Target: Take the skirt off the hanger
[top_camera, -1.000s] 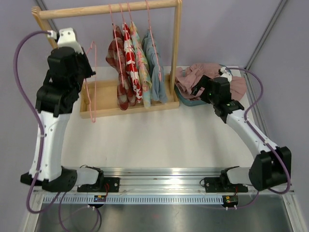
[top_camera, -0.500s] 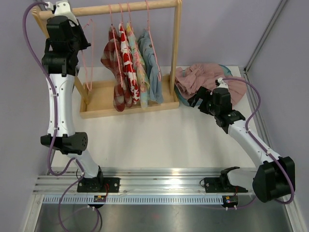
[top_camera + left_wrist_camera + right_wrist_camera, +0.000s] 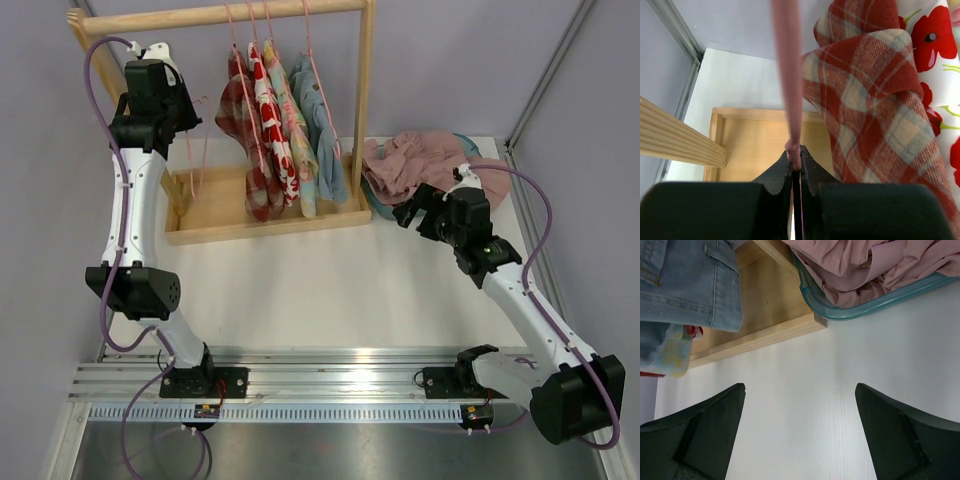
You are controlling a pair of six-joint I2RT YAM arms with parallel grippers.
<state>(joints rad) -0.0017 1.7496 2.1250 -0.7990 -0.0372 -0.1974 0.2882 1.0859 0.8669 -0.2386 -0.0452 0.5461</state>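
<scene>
White table (image 3: 330, 290); lilac walls (image 3: 450, 60) at far side and both flanks; aluminium rail (image 3: 330, 380) along near edge; wooden clothes rack (image 3: 365, 90) far left; even lighting.

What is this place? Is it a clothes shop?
Probably not a shop; it looks like a robot test lab. A left arm and a right arm are bolted to a metal rail at the edge of a white table, and a wooden rack of clothes stands on it, with plain walls around.
</scene>
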